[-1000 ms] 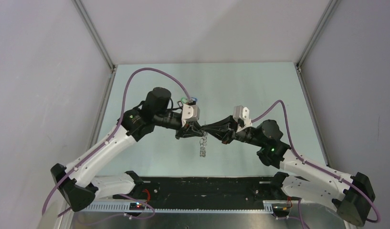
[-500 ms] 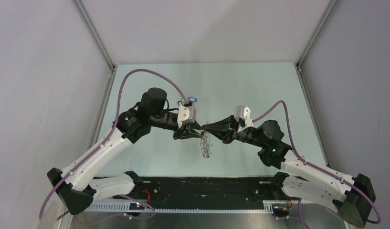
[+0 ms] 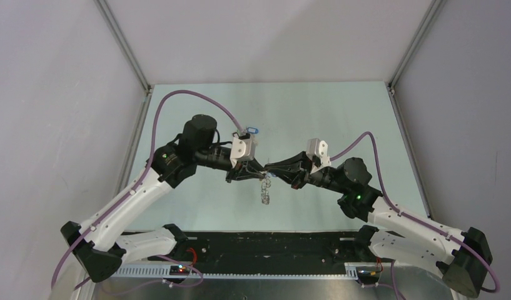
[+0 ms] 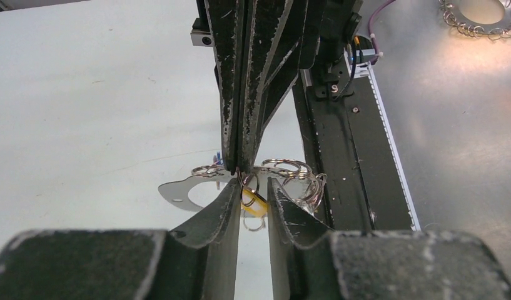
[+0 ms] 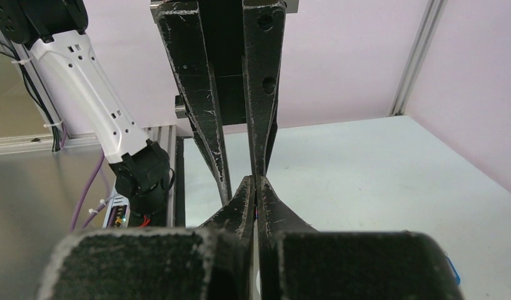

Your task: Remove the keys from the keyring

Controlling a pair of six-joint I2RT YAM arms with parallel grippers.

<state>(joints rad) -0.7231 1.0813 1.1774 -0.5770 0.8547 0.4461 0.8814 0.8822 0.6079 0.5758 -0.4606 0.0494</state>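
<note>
nearest the left wrist camera, the left fingers point(image 4: 222, 209) stand a narrow way apart. in that gap sits a small key with a yellow-orange oblong plastic tag point(image 4: 253, 205), hanging from a thin silvery split ring point(image 4: 249, 185). the tag nearly fills the gap, but i cannot tell whether the fingers truly pinch it or only bracket it.

just beyond is the keyring, a large flat grey metal loop point(image 4: 177, 191) fringed with more small rings. it is held off the pale counter point(image 4: 84, 125) by the right fingers point(image 4: 231, 94), which come in from the opposite side and are pressed fully together on its rim, right above the tag. from the overhead camera the two arms meet tip to tip over the middle of the counter, with the loop and its loose rings dangling below the meeting point.

over the last second the left wrist edged back toward its own side. the dangling loop swung out toward the near edge and has now settled back under the fingers. the orange tag is still on its ring, so as i judge it that tug freed nothing, and the pull needs repeating with a surer hold.

farther off, a blue-tagged key point(image 3: 251, 130) lies on the counter beyond the left wrist, seemingly already off.
</note>
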